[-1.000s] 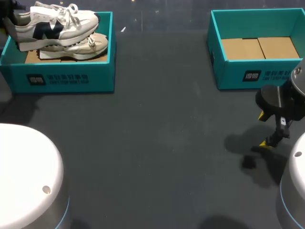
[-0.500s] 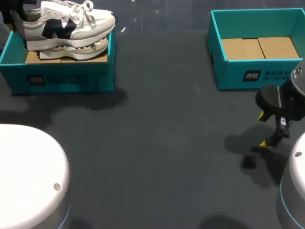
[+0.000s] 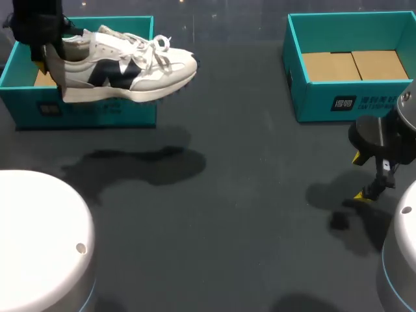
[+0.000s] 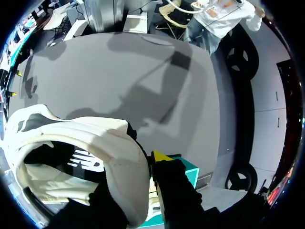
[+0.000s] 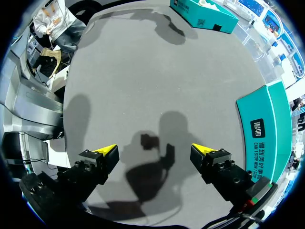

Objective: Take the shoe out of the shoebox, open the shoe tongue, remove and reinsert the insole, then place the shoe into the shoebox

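Observation:
A white sneaker [image 3: 123,68] with a dark side logo and white laces hangs above the front right of the left teal shoebox [image 3: 84,110], toe pointing right. My left gripper [image 3: 49,62] is shut on its heel. In the left wrist view the heel collar [image 4: 95,157] sits in my left gripper [image 4: 138,176]. One yellow fingertip [image 4: 161,156] shows outside the heel, while the other finger is hidden inside the shoe. My right gripper [image 3: 361,177] hovers open and empty over the table at the right, also seen as right gripper [image 5: 155,150].
A second teal shoebox [image 3: 351,97] with a cardboard floor stands at the back right, just behind my right gripper; its wall [image 5: 267,124] shows in the right wrist view. The dark table [image 3: 234,195] lies between the boxes.
My left arm has lifted the sneaker out of the left box and carried it rightward and forward past the box's front wall. The right arm has not moved.

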Controlling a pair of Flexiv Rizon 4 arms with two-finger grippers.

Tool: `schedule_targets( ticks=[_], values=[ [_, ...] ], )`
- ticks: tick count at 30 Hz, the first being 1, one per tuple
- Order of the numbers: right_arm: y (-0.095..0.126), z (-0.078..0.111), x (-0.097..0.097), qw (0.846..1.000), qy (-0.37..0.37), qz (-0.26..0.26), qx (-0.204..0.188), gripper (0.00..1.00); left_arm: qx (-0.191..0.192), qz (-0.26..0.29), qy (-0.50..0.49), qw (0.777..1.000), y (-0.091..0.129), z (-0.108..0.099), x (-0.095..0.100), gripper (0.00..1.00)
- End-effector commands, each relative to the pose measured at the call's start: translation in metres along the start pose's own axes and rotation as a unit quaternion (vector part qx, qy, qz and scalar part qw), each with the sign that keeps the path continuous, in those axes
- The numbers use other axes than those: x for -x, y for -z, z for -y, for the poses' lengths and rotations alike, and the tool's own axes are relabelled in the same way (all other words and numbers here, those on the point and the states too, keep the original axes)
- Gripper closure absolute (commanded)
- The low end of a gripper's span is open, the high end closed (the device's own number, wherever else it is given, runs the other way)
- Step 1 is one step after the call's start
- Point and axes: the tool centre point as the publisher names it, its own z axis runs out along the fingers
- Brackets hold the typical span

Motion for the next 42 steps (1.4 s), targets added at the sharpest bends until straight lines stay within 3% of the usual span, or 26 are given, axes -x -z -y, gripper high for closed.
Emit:
schedule_targets(
  ticks=[1,7,20,34,39,42],
  values=[
    [0.000,0.001,-0.001,1.000,0.000,0.001,0.000,0.00,0.036,-0.011,-0.005,0.999,-0.005,0.037,0.020,1.00],
    [0.000,0.001,-0.001,1.000,0.000,0.001,0.000,0.00,0.040,-0.023,-0.012,0.999,-0.014,0.062,0.044,1.00],
    [0.000,0.001,-0.001,1.000,0.000,0.001,0.000,0.00,0.040,-0.023,-0.012,0.999,-0.014,0.062,0.044,1.00],
    [0.000,0.001,-0.001,1.000,0.000,0.001,0.000,0.00,0.038,-0.040,-0.060,0.997,-0.064,0.110,0.147,1.00],
    [0.000,0.001,-0.001,1.000,0.000,0.001,0.000,0.00,0.037,-0.042,-0.054,0.997,-0.073,0.129,0.174,1.00],
    [0.000,0.001,-0.001,1.000,0.000,0.001,0.000,0.00,0.037,-0.042,-0.054,0.997,-0.073,0.129,0.174,1.00]
  ],
)
